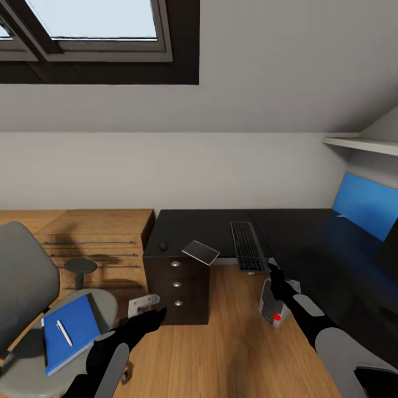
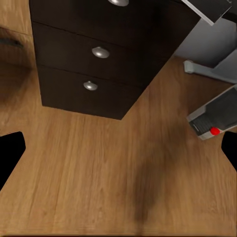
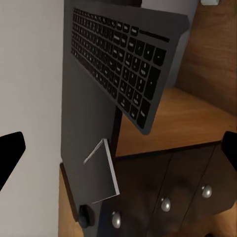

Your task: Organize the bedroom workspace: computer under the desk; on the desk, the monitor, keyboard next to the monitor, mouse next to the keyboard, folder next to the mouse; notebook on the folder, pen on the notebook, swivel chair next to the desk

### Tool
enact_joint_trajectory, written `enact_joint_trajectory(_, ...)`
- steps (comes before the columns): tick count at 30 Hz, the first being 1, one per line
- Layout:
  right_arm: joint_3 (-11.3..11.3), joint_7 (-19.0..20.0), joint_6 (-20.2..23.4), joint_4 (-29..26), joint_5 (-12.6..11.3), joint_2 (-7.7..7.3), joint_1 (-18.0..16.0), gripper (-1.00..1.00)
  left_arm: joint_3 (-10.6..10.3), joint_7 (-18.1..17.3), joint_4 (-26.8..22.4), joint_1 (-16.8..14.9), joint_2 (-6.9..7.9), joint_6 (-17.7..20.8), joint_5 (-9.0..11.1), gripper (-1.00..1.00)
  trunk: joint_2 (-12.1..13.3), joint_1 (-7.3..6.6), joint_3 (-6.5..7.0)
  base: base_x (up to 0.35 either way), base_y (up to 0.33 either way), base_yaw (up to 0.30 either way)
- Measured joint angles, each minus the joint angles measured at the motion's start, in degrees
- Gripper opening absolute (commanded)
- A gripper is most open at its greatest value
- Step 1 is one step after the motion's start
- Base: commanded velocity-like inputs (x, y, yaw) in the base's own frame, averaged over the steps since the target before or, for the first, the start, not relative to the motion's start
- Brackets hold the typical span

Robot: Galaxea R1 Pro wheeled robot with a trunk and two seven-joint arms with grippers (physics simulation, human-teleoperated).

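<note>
Left gripper: low over the wooden floor, fingers spread in the left wrist view, nothing between them. Right gripper: raised near the front edge of the tabletop, fingers parted in the right wrist view, holding nothing. Drawer unit: black, three round knobs, just ahead of the left gripper and beneath the tabletop's left end. Computer: small silver-grey tower with red dot, on the floor directly below the right gripper, partly behind the right arm, at the tabletop's front edge; well right of the left gripper. Keyboard: grey, black keys, just ahead of the right gripper, near end jutting past the tabletop edge. Notebook: dark grey slab, pale edges, between the two grippers and beyond them, overhanging the tabletop edge above the drawer unit. Mouse: small black lump on the tabletop's left end, beyond the left gripper. Swivel chair: grey seat and back, well left of the left gripper. Folder: bright blue, flat on the chair seat, left of the left gripper. Pen: thin, white, lying on the folder. Blue wall panel: far right, beyond the right gripper.
</note>
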Motion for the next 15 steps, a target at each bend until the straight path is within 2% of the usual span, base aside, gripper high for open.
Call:
enact_joint_trajectory(5,-0.1,0.0,0.0,0.1,0.0,-1.12,0.0,1.0,-0.2,0.9,0.5,0.0,-0.08,0.0,0.1,1.0,-2.0,1.1,-0.9,0.0,0.0,0.0)
enact_joint_trajectory(9,-0.1,0.0,0.1,2.8,0.0,-1.56,-0.1,1.0,-0.2,0.9,0.6,0.0,-1.28,0.0,0.1,1.0,-3.6,1.98,-1.62,0.0,0.0,0.0)
enact_joint_trajectory(15,-0.1,0.0,0.2,3.6,-0.1,-2.58,-0.1,1.0,-0.2,0.9,1.0,0.0,-1.93,0.0,-0.1,1.0,-6.0,3.3,-2.7,0.0,0.0,0.0)
